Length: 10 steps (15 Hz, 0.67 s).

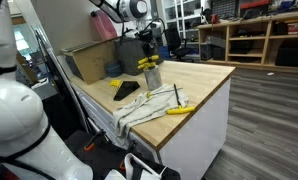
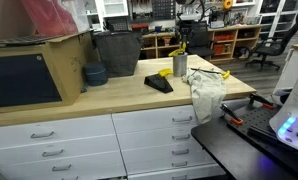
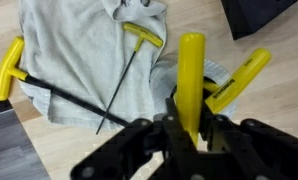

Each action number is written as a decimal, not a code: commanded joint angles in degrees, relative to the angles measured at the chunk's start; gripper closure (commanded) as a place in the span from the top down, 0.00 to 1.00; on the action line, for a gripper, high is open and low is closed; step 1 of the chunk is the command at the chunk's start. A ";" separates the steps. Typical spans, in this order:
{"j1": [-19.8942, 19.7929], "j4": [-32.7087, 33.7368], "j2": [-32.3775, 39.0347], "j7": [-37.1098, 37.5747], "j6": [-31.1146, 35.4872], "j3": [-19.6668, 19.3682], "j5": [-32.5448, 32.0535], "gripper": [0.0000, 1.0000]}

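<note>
**Exterior view, along the bench.**
- The gripper (image 1: 147, 47) hangs straight above the metal cup (image 1: 152, 75), which stands upright on the wooden bench top (image 1: 204, 75).
- Yellow shows at the cup's mouth, just under the fingers. This is the held key (image 1: 147, 63), so tool, key and cup stack on 1 vertical line.
- The grey towel (image 1: 149, 105) lies crumpled on the near side of the cup and drapes over the bench edge.
- 1 loose key (image 1: 179, 109) rests at the towel's right.
- The black pad (image 1: 127, 90) lies to the left of the towel.

**Exterior view, from the drawer side.**
- The gripper (image 2: 181, 45) is directly over the metal cup (image 2: 179, 66).
- The towel (image 2: 204, 90) is to the right and nearer, and the black pad (image 2: 159, 83) is near-left of the cup.
- The blue bowl (image 2: 94, 74) sits well apart, far to the left.

**Wrist view.**
- The gripper (image 3: 192, 128) has its jaws narrow, clamped on the yellow handle of the held key (image 3: 192, 70).
- The handle's long axis runs straight up the frame, away from the fingers. The shaft is hidden beneath the tool.
- On the towel (image 3: 79, 60) lie the left key (image 3: 9, 65) and the middle key (image 3: 142, 35), with their dark shafts crossing.
- The right key (image 3: 239, 78) angles off just beside the held handle. It is standing in the cup.
</note>
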 commanded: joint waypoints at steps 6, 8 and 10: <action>2.15 -3.59 -2.10 15.76 1.28 -1.29 -1.12 0.06; 2.41 -3.70 -2.04 16.90 1.92 -0.98 -1.47 0.06; 2.58 -3.63 -1.84 16.28 2.48 -0.59 -1.82 0.06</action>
